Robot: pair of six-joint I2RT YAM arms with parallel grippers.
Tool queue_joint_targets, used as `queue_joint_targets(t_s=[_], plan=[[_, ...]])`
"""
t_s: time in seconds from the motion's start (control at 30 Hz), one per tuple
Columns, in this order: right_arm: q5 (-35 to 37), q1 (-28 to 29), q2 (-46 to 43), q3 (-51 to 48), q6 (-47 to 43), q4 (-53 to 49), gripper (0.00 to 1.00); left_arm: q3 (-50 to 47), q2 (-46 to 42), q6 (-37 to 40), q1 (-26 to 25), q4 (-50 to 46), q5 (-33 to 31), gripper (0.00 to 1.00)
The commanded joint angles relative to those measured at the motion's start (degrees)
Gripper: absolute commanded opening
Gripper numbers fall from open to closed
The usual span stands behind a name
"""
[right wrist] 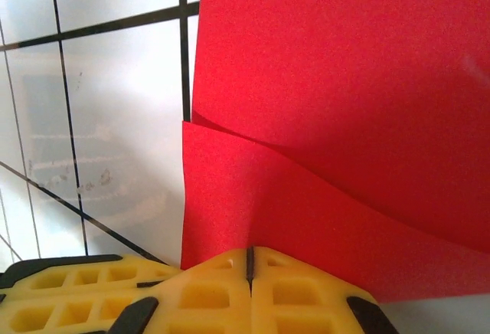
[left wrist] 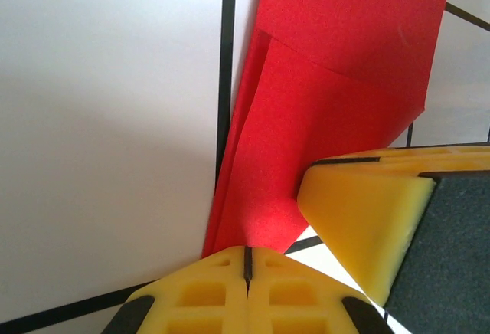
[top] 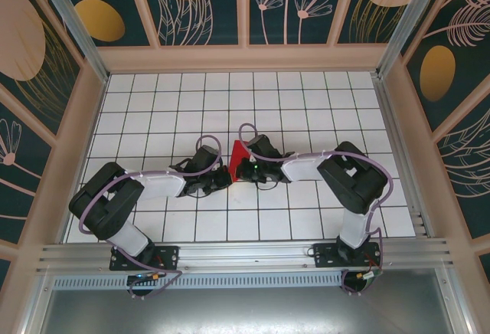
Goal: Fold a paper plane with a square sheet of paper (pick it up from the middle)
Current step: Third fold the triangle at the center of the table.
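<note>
Where the two arms meet near the middle of the worktop [top: 153, 104], the left tool [left wrist: 246, 269] sits with jaws fully closed, yellow tips seam to seam. Paper [left wrist: 306, 165] runs down into those tips; pinched or only touched, cannot tell. Right tool [right wrist: 249, 269] is also closed, tips together, gripping the paper's near edge, which puckers slightly at the seam. The tools sit just beside each other, each one's yellow finger showing in the other's wrist view. Paper is red and partly folded: one layer overlaps another along a slanted edge. From above it shows as a small red wedge between the two tools. White tiles with black grid lines lie all around it.
</note>
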Motion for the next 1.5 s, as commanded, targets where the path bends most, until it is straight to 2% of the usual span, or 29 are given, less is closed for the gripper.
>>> queue_joint_targets(t_s=[0.0,0.17,0.3,0.4,0.53,0.7,0.83,1.0,1.2,1.3,1.47], plan=[[4.3,-5.7,-1.7,-5.6,0.9,-1.5,0.00,-3.4,2.1,1.4,0.2,-5.0,-1.9,0.00],[5.4,-13.0,-5.3,-8.2,0.5,-1.6,0.00,-4.1,2.5,3.2,0.2,-3.9,-1.5,0.00],[7.9,-13.4,-8.9,-7.2,0.3,-3.4,0.00,-2.5,2.8,5.1,0.2,-3.6,-0.7,0.00],[6.3,-13.4,-11.8,-7.2,0.8,-2.3,0.00,-0.5,3.0,7.5,0.1,-4.4,-1.2,0.00],[3.8,-9.4,-12.9,-6.2,1.9,-0.3,0.00,1.0,2.1,11.9,0.2,-3.6,-1.7,0.00],[0.3,-5.2,-7.3,-3.6,5.2,3.8,0.00,3.0,1.2,18.8,0.2,-4.7,-2.6,0.00],[-0.9,-3.9,-3.8,-3.3,7.6,6.3,0.00,3.8,0.5,19.6,0.2,-5.1,-3.2,0.00],[-0.1,-4.3,-1.8,-3.5,7.2,4.0,0.00,3.5,-2.6,12.6,0.2,-1.3,-2.4,0.00],[-0.5,-4.7,0.5,-3.3,6.4,1.3,0.00,-0.7,-4.3,-8.2,-0.4,11.4,-4.1,0.00],[-0.5,-5.1,1.1,-3.4,6.7,0.3,0.00,-2.0,-2.8,-15.9,-1.7,17.1,-5.9,0.00],[-1.2,-5.4,2.3,-2.8,5.1,-0.8,0.00,-2.9,-0.1,-21.1,-2.5,22.2,-8.0,0.00]])
